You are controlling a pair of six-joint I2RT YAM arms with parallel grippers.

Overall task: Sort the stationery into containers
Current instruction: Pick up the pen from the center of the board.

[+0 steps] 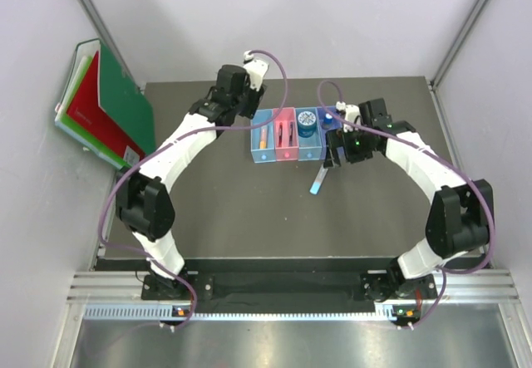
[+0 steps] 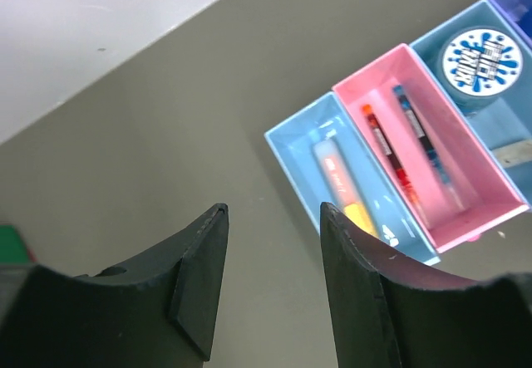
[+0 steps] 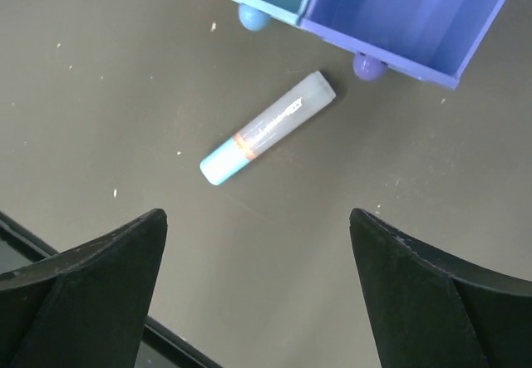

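Observation:
Four joined bins (image 1: 264, 157) stand mid-table. In the left wrist view the light-blue bin (image 2: 293, 148) holds the yellow-pink stick (image 2: 340, 184). The pink bin (image 2: 490, 202) holds the red-black pen (image 2: 385, 146) and the blue pen (image 2: 422, 145). The blue bin (image 2: 424, 40) holds the round tin (image 2: 480, 56) and the beige eraser (image 2: 517, 154). A blue-capped blue bottle (image 1: 330, 118) shows at the violet-blue bin's (image 3: 399, 19) far end. The light-blue stick (image 3: 266, 127) lies on the table before it, also in the top view (image 1: 317, 183). My right gripper (image 3: 258, 218) hovers open above it (image 1: 332, 157). My left gripper (image 2: 270, 210) is open and empty, left of the bins (image 1: 243, 102).
Green and red folders (image 1: 104, 102) lean against the left wall, over the dark mat's left edge. The table's back edge and pale walls lie close behind the bins. A black rail (image 1: 283, 283) runs along the near edge between the arm bases.

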